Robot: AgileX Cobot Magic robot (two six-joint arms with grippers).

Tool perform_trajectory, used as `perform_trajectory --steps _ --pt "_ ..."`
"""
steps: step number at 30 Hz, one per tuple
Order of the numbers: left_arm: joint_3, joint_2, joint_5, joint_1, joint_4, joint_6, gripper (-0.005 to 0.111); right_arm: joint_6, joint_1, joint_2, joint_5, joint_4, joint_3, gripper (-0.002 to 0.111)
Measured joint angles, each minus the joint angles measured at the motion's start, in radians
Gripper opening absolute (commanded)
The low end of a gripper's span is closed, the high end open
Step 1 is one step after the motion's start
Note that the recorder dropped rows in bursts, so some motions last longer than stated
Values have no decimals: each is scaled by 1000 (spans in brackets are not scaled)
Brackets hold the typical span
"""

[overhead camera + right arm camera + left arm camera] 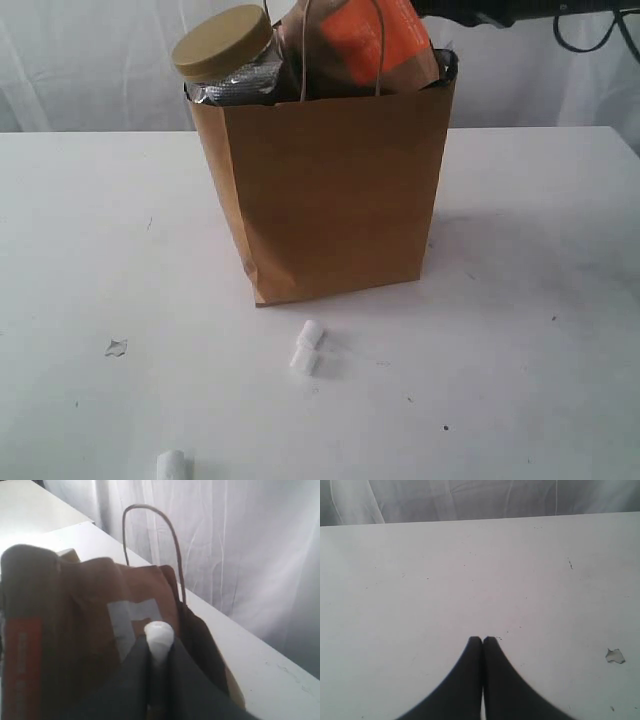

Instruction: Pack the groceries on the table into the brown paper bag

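While checking left wrist view, found left gripper point(482, 640) pressed fully together, gripping nothing, above bare table point(470, 570); noted small chipped mark point(615, 655) off to one side. Found right gripper point(159, 650) nearly closed, pinching small white bit point(159, 632) between fingertips, just above top of brown paper bag point(330, 190), near one loop handle point(165, 535). Located bag upright, mid-table, in exterior view. Recorded clear jar with mustard lid point(222, 42) leaning out of bag top on left, brown-orange pouch point(375, 40) beside it on right. Spotted crinkled silvery wrapping point(240, 88) under jar; cannot identify. Counted three more white bits on table before bag: two touching point(308, 347), one at view's lower edge point(170, 465).
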Motion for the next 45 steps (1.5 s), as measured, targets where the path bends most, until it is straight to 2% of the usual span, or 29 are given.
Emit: perform_trajectory --steps 6,9,17,20,30,36,41,45 --pt "0 0 0 0 0 0 0 -2 13 30 18 -33 0 0" --pt "0 0 0 0 0 0 0 1 13 53 18 -37 0 5" --pt "0 0 0 0 0 0 0 8 13 70 15 -45 0 42" --pt "0 0 0 0 0 0 0 10 13 70 11 -45 0 49" --pt "0 0 0 0 0 0 0 14 13 63 11 -45 0 49" --pt "0 0 0 0 0 0 0 35 -2 -31 9 -86 0 47" --pt "0 0 0 0 0 0 0 193 -26 -129 -38 -356 0 35" --pt "0 0 0 0 0 0 0 444 -26 -183 -84 -706 0 24"
